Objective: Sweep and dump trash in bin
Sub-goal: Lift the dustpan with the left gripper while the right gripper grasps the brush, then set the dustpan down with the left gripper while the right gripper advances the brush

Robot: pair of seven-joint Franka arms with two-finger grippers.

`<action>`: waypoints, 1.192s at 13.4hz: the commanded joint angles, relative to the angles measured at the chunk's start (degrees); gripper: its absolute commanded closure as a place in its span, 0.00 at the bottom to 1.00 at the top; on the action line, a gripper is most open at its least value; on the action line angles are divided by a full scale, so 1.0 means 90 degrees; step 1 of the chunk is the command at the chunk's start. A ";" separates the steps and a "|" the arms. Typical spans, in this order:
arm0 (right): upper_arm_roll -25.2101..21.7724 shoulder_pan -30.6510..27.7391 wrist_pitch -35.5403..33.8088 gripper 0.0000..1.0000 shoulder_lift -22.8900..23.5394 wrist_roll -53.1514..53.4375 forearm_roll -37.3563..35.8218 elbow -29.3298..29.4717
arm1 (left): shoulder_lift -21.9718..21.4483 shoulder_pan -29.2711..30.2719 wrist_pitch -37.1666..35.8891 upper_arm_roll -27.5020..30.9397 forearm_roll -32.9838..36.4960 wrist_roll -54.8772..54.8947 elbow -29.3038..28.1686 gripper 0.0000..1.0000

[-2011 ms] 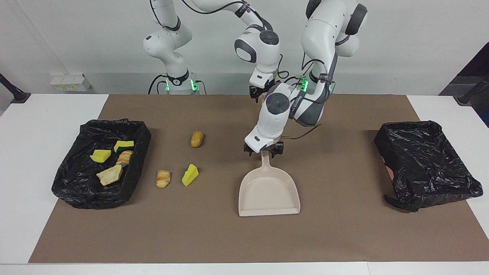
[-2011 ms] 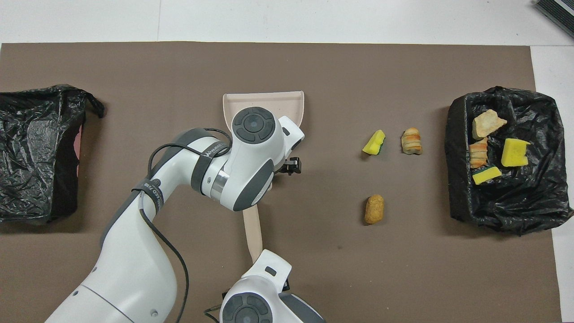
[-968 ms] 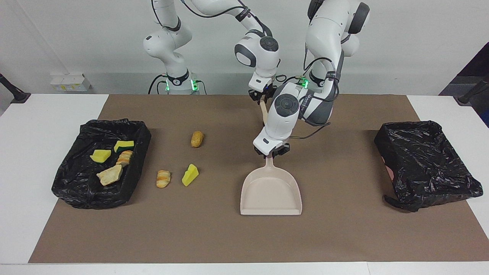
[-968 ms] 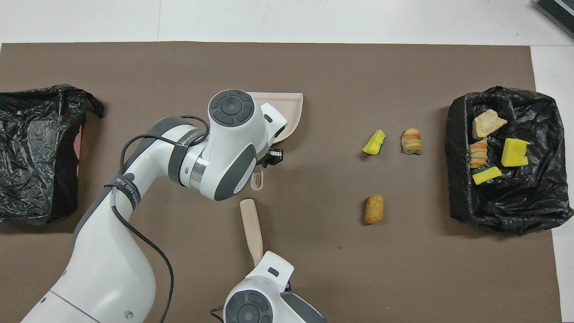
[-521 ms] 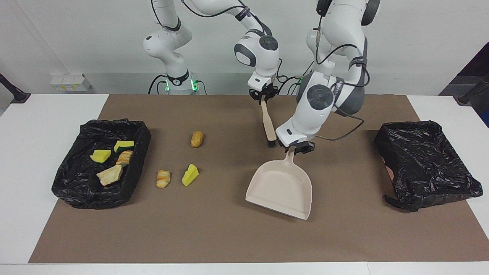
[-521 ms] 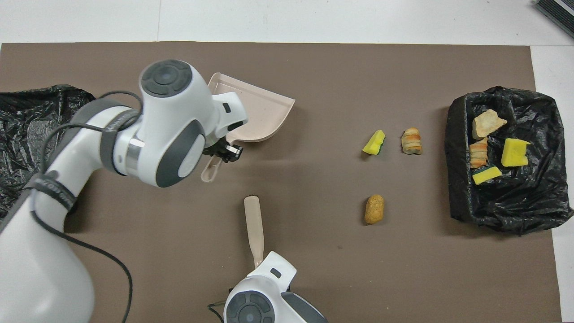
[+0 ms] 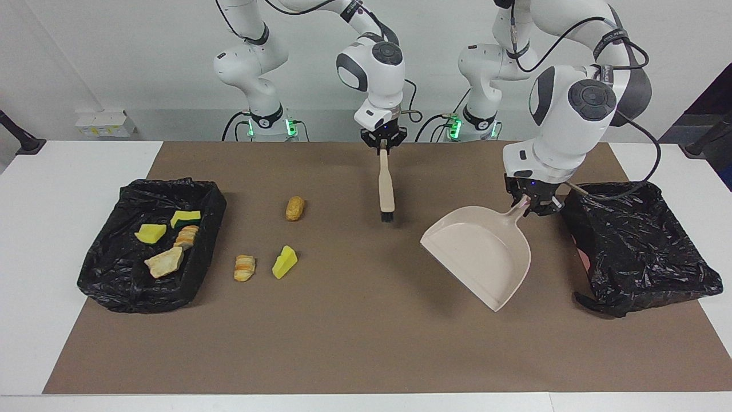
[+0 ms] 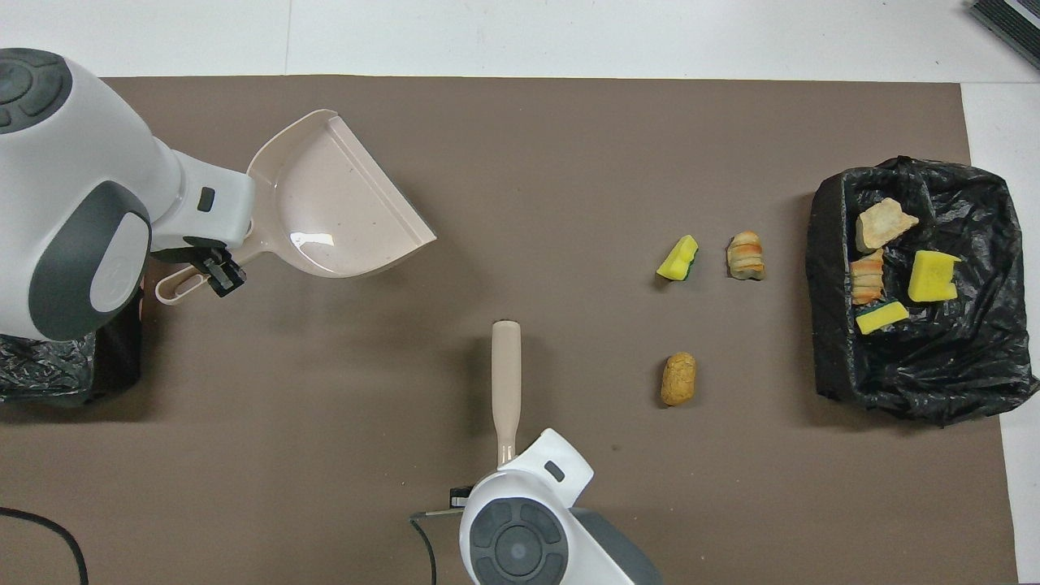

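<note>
At the facing view's right, the dustpan (image 7: pixel 483 254) is pinched, tilted, by the left gripper (image 7: pixel 534 205); at centre, the brush (image 7: pixel 386 191) is gripped by the right gripper (image 7: pixel 383 141).

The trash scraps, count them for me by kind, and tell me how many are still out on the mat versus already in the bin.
Yellow sponge wedges: 3, one on the mat, two in the bin
Bread-like rolls: 3, two on the mat, one in the bin
Pale rocky chunk: 1, in the bin
Total: 7, with 3 on the mat, 4 in the bin
</note>
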 commanded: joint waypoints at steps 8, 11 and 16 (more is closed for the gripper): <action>0.0040 -0.2055 -0.1536 1.00 -0.1642 0.0173 -0.0132 -0.1126 | -0.1224 -0.0867 0.1237 -0.0138 0.0196 0.0079 -0.2776 1.00; 0.0040 -0.2184 -0.1517 1.00 -0.2256 0.0163 -0.0142 -0.1916 | -0.1214 -0.1150 0.1373 -0.0138 0.0196 -0.0231 -0.2884 1.00; 0.0079 -0.2164 -0.1333 1.00 -0.2181 0.0456 -0.0094 -0.2211 | -0.1233 -0.1191 0.1872 -0.0138 0.0215 -0.0419 -0.3304 1.00</action>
